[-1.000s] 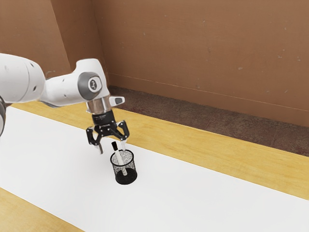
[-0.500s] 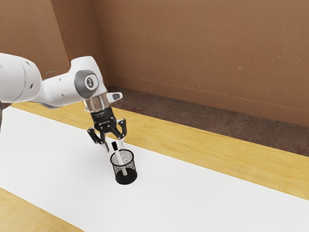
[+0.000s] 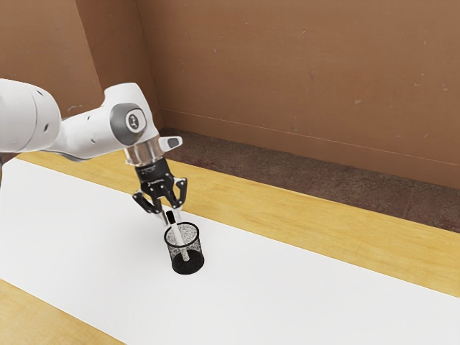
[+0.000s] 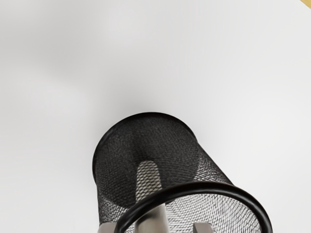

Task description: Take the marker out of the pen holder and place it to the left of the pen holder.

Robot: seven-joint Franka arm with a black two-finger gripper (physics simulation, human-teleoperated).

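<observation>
My gripper (image 3: 172, 218) is at the top of the marker (image 3: 177, 237), its narrowed fingers on either side of the black cap. In the wrist view the gripper (image 4: 155, 227) has a gap between each fingertip and the pale marker (image 4: 151, 221), so it is open. The marker leans inside the black mesh pen holder (image 3: 187, 264), cap end above the rim. Seen from the hand, the pen holder (image 4: 146, 138) stands upright below, with the marker's lower end inside it.
A white surface (image 3: 287, 287) lies under the pen holder, bordered by yellow wood (image 3: 323, 215). Behind the table are a dark floor strip (image 3: 302, 169) and a brown wall (image 3: 287, 65).
My hand has shifted slightly and tilted, and the fingers have drawn closer together around the marker's cap. The marker and pen holder have not moved.
</observation>
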